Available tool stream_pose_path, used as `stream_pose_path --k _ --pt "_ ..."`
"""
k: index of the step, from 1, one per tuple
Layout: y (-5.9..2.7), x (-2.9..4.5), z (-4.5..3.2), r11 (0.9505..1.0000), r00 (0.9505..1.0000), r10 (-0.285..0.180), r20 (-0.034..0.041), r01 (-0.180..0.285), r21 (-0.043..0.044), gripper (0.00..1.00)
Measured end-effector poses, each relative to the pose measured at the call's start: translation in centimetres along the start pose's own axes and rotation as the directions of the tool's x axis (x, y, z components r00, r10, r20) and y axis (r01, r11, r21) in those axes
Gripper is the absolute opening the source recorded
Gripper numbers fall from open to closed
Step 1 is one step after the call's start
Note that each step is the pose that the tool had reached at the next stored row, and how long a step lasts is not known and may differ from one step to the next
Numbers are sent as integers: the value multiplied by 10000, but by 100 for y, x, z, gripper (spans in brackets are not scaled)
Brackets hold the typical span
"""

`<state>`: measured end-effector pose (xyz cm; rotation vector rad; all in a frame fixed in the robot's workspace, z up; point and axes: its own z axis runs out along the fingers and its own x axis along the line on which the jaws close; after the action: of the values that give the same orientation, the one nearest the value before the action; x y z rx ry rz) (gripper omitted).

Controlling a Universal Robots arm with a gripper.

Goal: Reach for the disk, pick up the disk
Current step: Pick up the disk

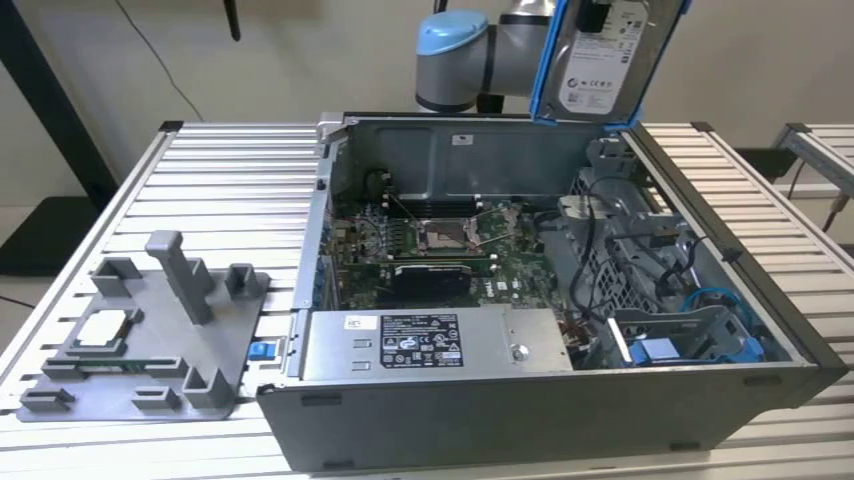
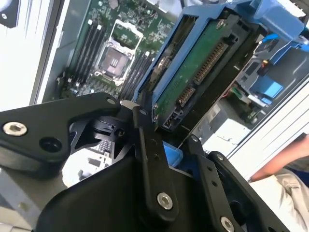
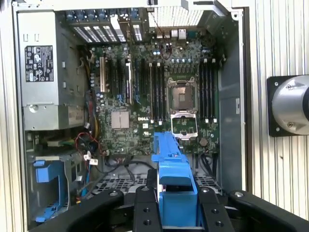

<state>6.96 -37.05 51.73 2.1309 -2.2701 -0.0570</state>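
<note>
The big gray computer case [image 1: 534,400] lies open on the slatted bench [image 1: 214,180], in the middle of the exterior view. Inside it sits a green board [image 1: 441,240] with a square socket in the center. A silver power box [image 1: 427,342] with a white label fills the case's lower part. At the lower right of the case is a blue plastic bay [image 1: 694,345], with gray and blue wires looping above it.

The disk [image 1: 607,55] is not in the case. It hangs high at the top of the exterior view, above the case's back wall, standing on edge with its white label showing and a blue bracket around it. The robot arm [image 1: 461,60] is just behind it. In the second wrist view the gripper [image 2: 169,145] has its black fingers [image 2: 149,159] clamped on the disk [image 2: 193,77], whose green underside and plug end show. In the first wrist view the blue bracket sticks out from between the fingers [image 3: 145,212], over the open case.

At the lower left of the exterior view a gray holder [image 1: 147,340] sits on the bench, well apart from the disk. A small flat silver chip [image 1: 107,328] lies on it. A person's arm [image 2: 280,154] shows at the right edge of the second wrist view.
</note>
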Motion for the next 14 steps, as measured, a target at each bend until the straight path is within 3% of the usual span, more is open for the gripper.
stream_pose_path --k 9,14 --pt "-376 -24 -7 10000 10000 0 2 0 12 0" --pt "-440 -29 -10 10000 10000 0 1 0 12 0"
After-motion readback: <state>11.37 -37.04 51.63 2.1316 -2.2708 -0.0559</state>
